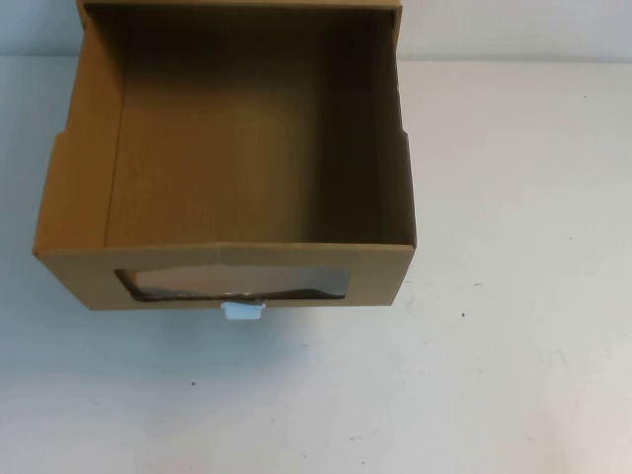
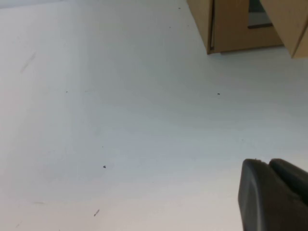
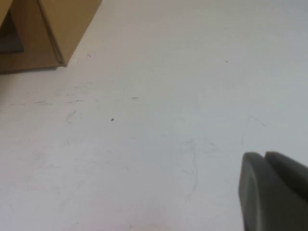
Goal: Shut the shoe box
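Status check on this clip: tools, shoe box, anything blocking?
Left tool and right tool both low over bare table, clear of the box. Shoe box drawer pulled open, empty, pull tab untouched. No obstruction seen.

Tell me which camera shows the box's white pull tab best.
The high view: the pull tab sits plainly below the window of the open shoe box. Both wrist views catch only a box corner, no tab, with the left gripper and right gripper over bare table.
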